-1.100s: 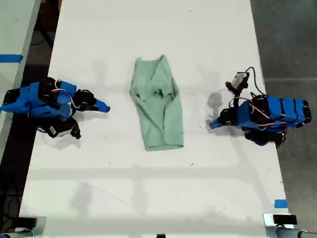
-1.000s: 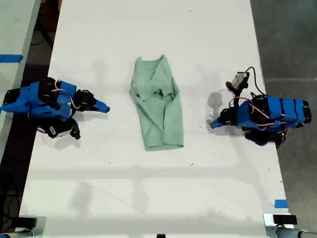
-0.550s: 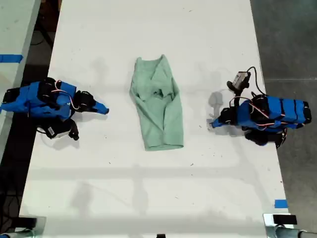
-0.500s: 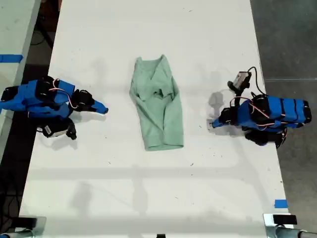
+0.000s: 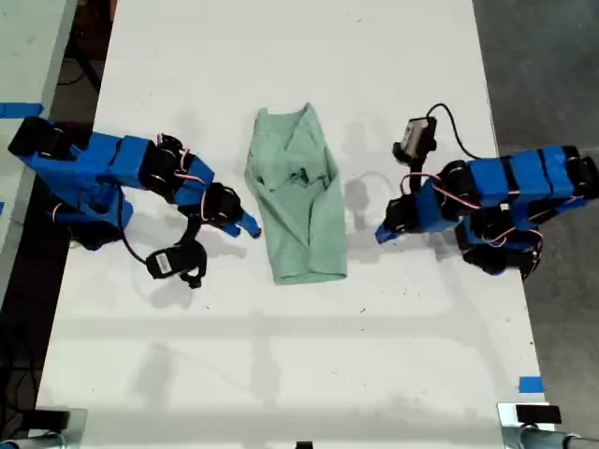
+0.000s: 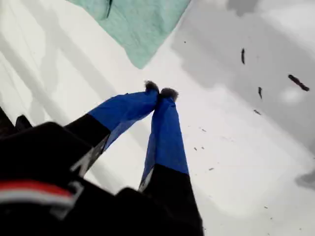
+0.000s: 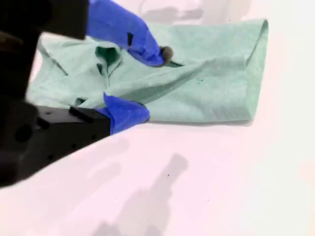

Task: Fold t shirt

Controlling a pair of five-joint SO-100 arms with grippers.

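The pale mint-green t shirt (image 5: 299, 201) lies folded into a long strip in the middle of the white table (image 5: 281, 374), neckline toward the far end. My second gripper (image 5: 248, 224) has come in from the exterior view's left to the shirt's edge. In the second wrist view it (image 7: 145, 83) is open, one finger (image 7: 142, 49) over the cloth (image 7: 211, 83) and the other at its border. My first gripper (image 5: 382, 234), on the exterior view's right, is shut on nothing (image 6: 160, 92), a short way from the shirt's near corner (image 6: 140, 29).
Blue tape (image 5: 531, 383) marks the table's edge at the exterior view's lower right. Dark floor borders the table on that side. A second pale table with blue tape (image 5: 19, 109) stands at the exterior view's left. Small dark specks (image 6: 258, 91) dot the tabletop.
Both arms have reached inward toward the shirt. The second arm stretched out the most, from well away to the shirt's edge. The first arm moved a little closer. The shirt has not moved.
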